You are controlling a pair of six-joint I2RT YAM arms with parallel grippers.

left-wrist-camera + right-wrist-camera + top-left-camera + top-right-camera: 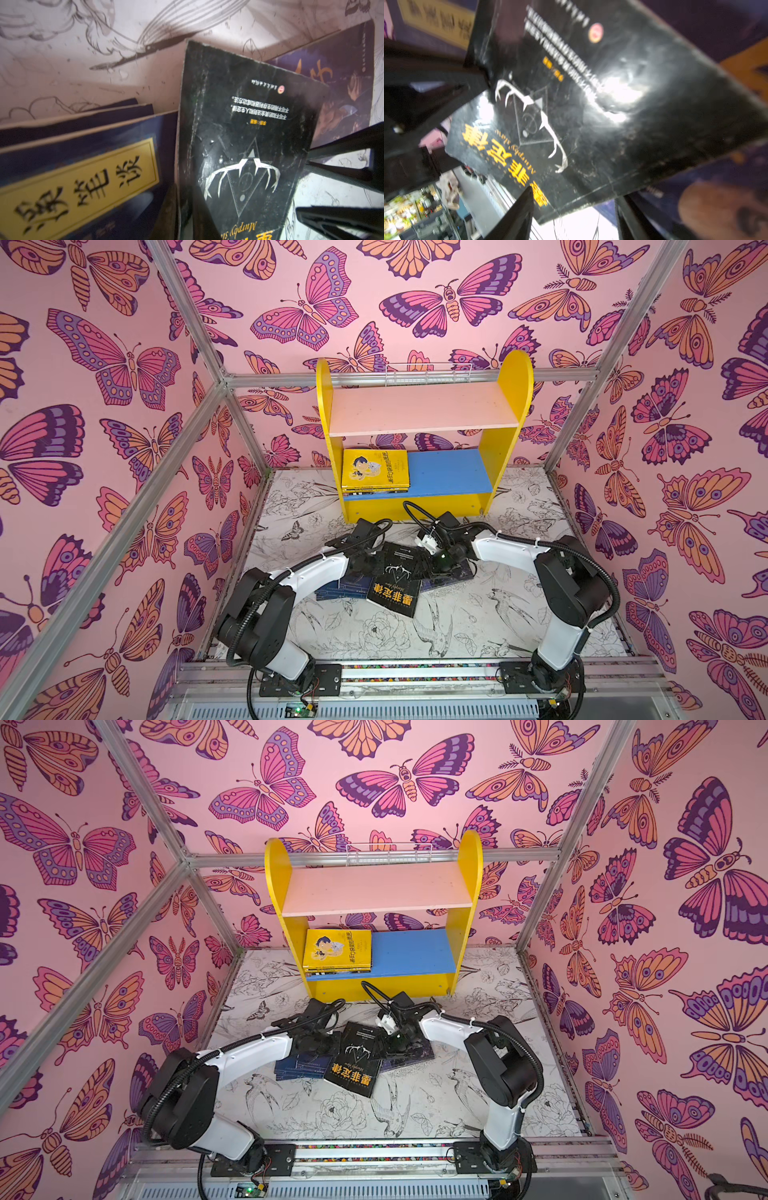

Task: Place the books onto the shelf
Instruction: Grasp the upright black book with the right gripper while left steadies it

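With my left gripper pinching the black book and my right gripper open, I should lift level.

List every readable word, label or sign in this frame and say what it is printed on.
"墨菲定律": large yellow title on the black book, upside down in both top views.
"Murphy's law": small script beside that title, partly legible.
Yellow label on the navy book: big calligraphy, not safely readable.
Small print on the black book: too blurred.
Yellow cartoon book on the shelf: title too small.
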